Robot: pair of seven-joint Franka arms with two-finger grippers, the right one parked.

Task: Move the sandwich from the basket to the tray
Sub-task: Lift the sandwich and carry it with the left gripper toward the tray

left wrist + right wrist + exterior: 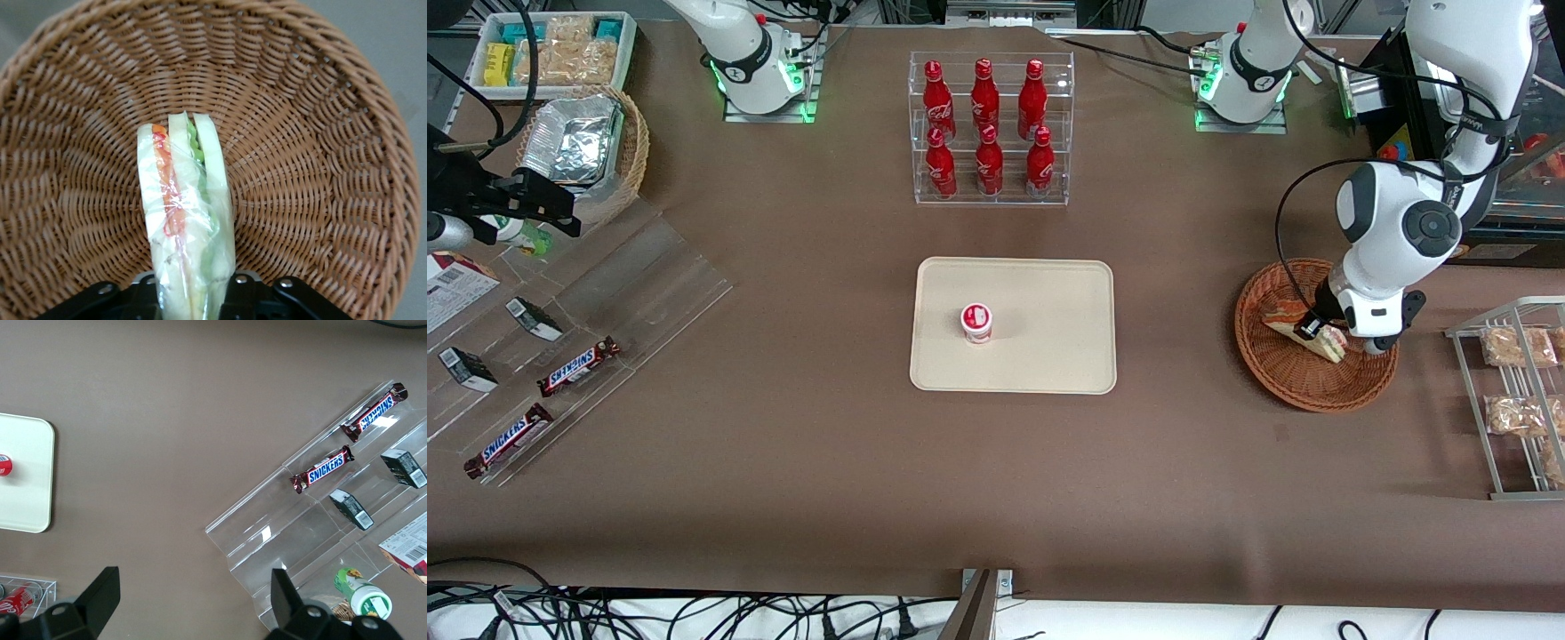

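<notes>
The tool point(1319, 331) is down in the basket point(1303, 378), at the working arm's end of the desk point(783, 462). In the wrist view its two fingers point(250, 293) press against either side of the sandwich point(187, 220), so it is closed on the wedge. The sandwich stands on edge on the basket's weave, wrapped in clear film, bread slices outside and red and green filling between. From the front, part of the wedge shows beside the arm, inside the basket rim. The tray point(1049, 356) lies well apart, mid-desk, with a small red-and-white cup point(976, 323) on it. A rack of red bottles point(987, 124) stands farther from the front camera than the tray
</notes>
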